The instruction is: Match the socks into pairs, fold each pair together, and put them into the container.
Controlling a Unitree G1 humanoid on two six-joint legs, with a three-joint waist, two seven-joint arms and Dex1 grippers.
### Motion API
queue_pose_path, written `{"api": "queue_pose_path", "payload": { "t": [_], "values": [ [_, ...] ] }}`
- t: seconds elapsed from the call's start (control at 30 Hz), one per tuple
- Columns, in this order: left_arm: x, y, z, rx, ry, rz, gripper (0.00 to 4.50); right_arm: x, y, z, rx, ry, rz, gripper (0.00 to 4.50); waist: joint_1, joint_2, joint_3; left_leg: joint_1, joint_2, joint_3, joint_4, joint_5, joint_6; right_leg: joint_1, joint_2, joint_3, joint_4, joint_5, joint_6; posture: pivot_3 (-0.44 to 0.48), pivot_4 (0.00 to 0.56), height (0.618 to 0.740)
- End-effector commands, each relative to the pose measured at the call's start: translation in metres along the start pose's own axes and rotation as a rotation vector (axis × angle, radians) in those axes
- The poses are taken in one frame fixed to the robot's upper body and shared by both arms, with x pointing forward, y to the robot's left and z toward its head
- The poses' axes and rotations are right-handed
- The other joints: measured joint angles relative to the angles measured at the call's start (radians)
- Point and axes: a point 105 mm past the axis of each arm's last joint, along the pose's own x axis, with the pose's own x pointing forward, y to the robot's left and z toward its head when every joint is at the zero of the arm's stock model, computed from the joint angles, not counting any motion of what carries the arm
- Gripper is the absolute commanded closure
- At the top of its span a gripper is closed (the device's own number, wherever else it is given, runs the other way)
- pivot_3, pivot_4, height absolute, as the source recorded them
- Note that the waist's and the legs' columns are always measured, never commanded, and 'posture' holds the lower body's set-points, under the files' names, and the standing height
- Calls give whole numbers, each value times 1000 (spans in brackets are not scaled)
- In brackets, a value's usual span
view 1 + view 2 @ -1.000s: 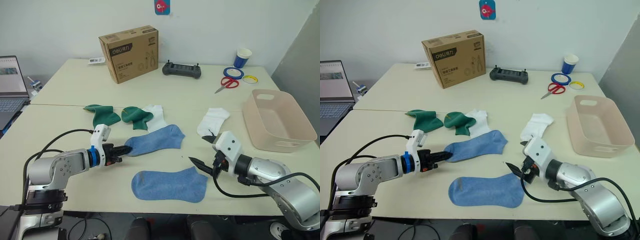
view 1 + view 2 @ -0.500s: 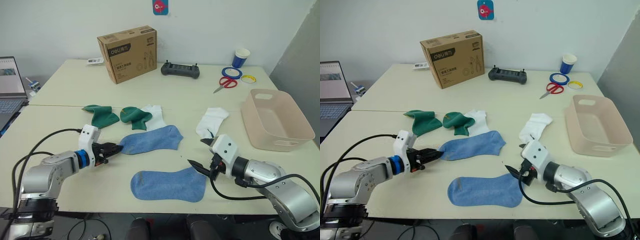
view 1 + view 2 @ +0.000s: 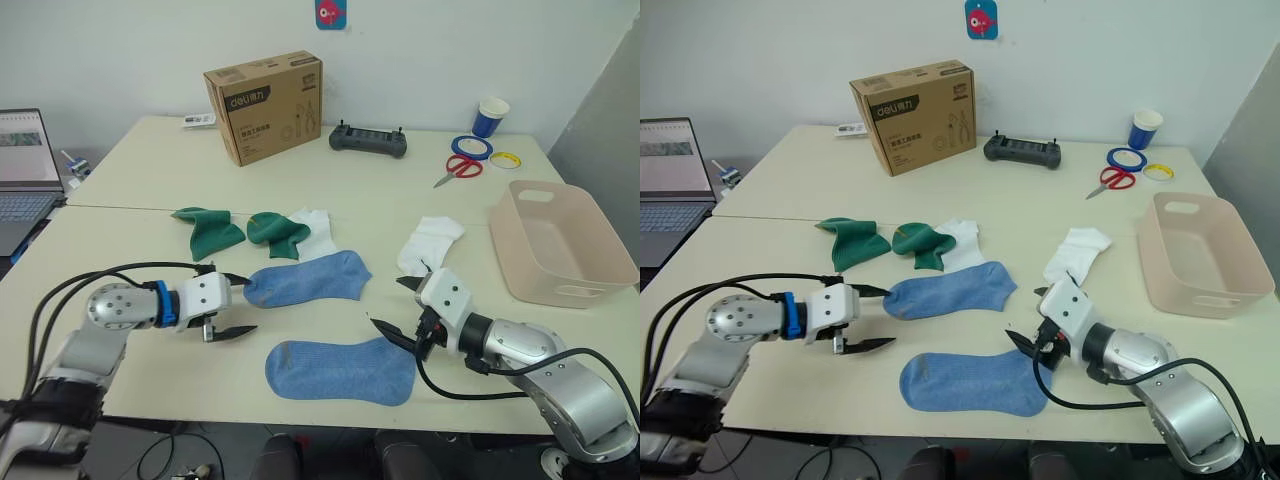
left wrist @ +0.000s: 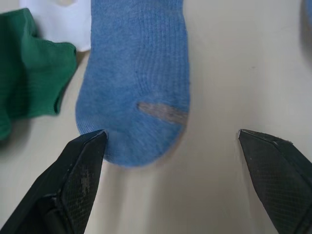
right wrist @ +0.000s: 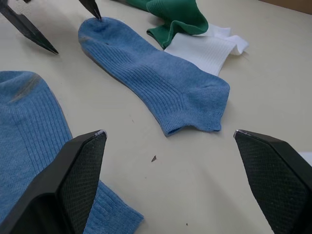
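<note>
I am holding my left tool [image 3: 234, 305] spread wide at the toe of the upper light blue sock [image 3: 302, 280], one finger tip touching that toe and the other lying on the bare surface [image 3: 130, 240] at 6 o'clock of it. A second ago those fingers were pinched together on the toe; now they are released and the sock is lying flat, in the same spot as before. My right tool [image 3: 397, 308] is also gaping, hovering empty at the cuff end of the lower light blue sock [image 3: 340, 370], much as it was a second ago. The two dark green socks [image 3: 245, 230] are lying at 11 o'clock of the upper blue one, a white sock [image 3: 315, 232] touching them. The other white sock [image 3: 430, 243] is sitting at 12 o'clock of my right tool. The container [image 3: 560, 250] is resting at 3 o'clock, apart from every sock.
</note>
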Motion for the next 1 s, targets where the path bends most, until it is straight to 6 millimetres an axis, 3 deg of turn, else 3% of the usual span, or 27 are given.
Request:
{"api": "queue_pose_path", "payload": {
  "t": [0.03,0.2,0.5,0.63,0.77,0.87,1.0],
  "values": [
    [12,8,-4,33,-2,43,196,0,-1,7,-48,-28,-9,0,1,0,0,0,0,0,0,0,0,0,0,0,0,0,0,0,150,723],
    [17,10,-8,46,-4,29,1548,8,-1,1,-194,14,30,0,-1,1,-1,1,0,0,1,0,0,1,0,0,1,1,1,0,150,723],
    [17,8,-10,43,-16,36,4322,56,-12,-8,-408,41,98,0,-5,1,-1,2,1,0,1,0,0,1,2,0,2,1,1,0,150,723],
    [18,7,-8,43,-22,39,4454,74,-22,-13,-544,72,93,0,-3,1,-1,2,1,0,1,0,0,1,2,0,2,1,0,0,150,723],
    [19,7,-6,50,-26,37,4454,86,-28,-18,-562,86,86,0,-2,1,0,2,1,0,1,0,1,0,2,0,2,1,0,0,150,723],
    [20,8,-5,54,-30,38,4500,91,-28,-16,-523,72,94,636,-3,1,-1,2,1,0,1,0,0,1,2,0,3,1,0,0,150,723],
    [20,8,-4,59,-31,38,4500,93,-25,-15,-523,65,119,2072,-2,1,-1,2,1,0,1,0,0,1,2,0,3,1,0,0,150,723]
  ]
}}
